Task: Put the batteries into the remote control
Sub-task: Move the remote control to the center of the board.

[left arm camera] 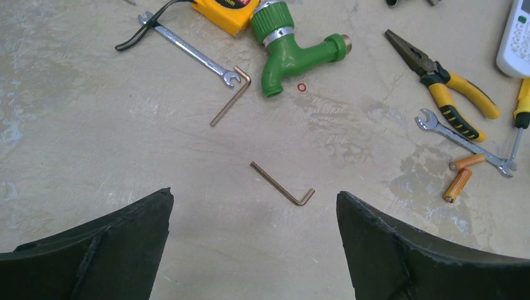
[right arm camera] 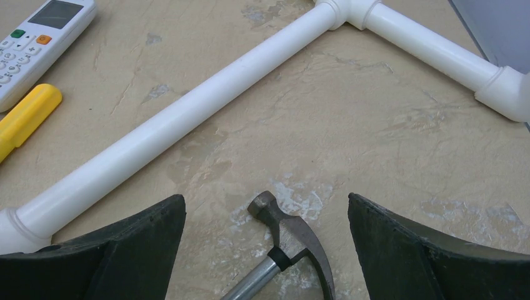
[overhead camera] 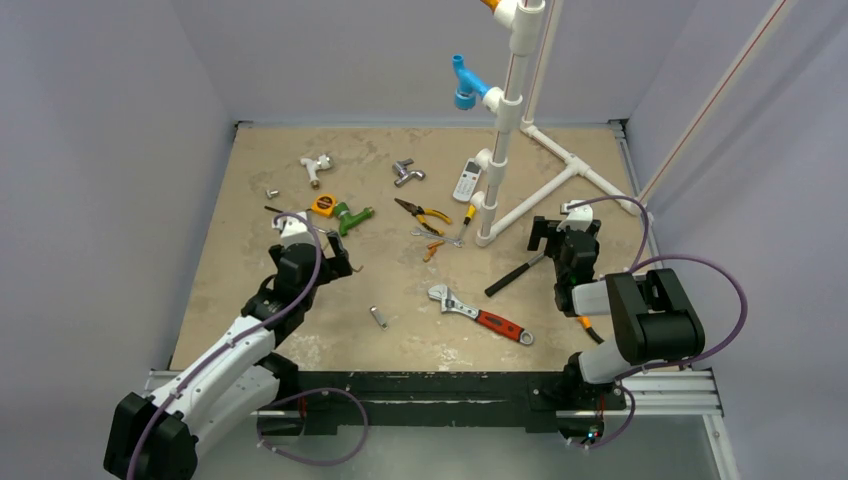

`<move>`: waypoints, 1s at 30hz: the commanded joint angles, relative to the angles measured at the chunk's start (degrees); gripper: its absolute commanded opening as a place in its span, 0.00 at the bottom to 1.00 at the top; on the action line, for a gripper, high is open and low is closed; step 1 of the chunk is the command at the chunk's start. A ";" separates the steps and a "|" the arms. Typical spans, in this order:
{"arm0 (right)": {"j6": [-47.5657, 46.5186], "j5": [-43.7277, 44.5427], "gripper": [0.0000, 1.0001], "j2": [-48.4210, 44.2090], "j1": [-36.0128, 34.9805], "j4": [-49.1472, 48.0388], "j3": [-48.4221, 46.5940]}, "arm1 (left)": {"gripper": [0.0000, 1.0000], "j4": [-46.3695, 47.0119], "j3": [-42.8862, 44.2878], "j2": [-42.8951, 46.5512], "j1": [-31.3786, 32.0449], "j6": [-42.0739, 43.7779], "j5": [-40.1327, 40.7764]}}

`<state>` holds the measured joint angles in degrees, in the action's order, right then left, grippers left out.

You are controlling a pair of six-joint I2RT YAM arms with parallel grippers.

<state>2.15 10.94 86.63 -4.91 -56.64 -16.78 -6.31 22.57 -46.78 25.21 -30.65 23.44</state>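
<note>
At three o'clock of the left gripper (left arm camera: pixel 255 199), released and empty, the batteries (left arm camera: pixel 457 185) lie on the surface (left arm camera: pixel 112 156): likely light, slick, rolling; pinch across mid-barrel. Remote (overhead camera: pixel 467 181) sits at one o'clock of them. Right gripper (right arm camera: pixel 267 201) also released, empty.

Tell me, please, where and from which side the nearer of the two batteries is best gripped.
Probably at its middle, from above, squeezing across its width. The nearer battery lies flat on the table, too low for a side approach; both long sides look clear, while the other battery and a wrench crowd its far end.
</note>
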 commanded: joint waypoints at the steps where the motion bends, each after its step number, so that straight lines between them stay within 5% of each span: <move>1: -0.22 0.28 0.99 -0.30 0.09 -2.65 -0.45 | 1.00 5.25 -1.03 1.34 0.19 1.97 1.20; 20: -0.15 3.57 0.99 -2.63 0.00 -4.04 1.44 | 1.00 2.65 10.44 -7.40 0.18 0.46 -5.90; 26: 4.04 5.17 0.99 -17.33 -0.10 16.01 -2.01 | 1.00 -0.47 15.94 -10.28 0.19 0.55 -7.33; 30: 17.28 7.64 0.99 -27.73 -0.16 33.48 -8.46 | 1.00 -0.82 21.89 -13.41 0.09 2.95 -10.61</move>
<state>7.20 15.05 66.83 -4.93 -41.41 -17.61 -6.59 37.74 -58.37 25.21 -29.41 16.47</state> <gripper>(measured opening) 0.984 0.998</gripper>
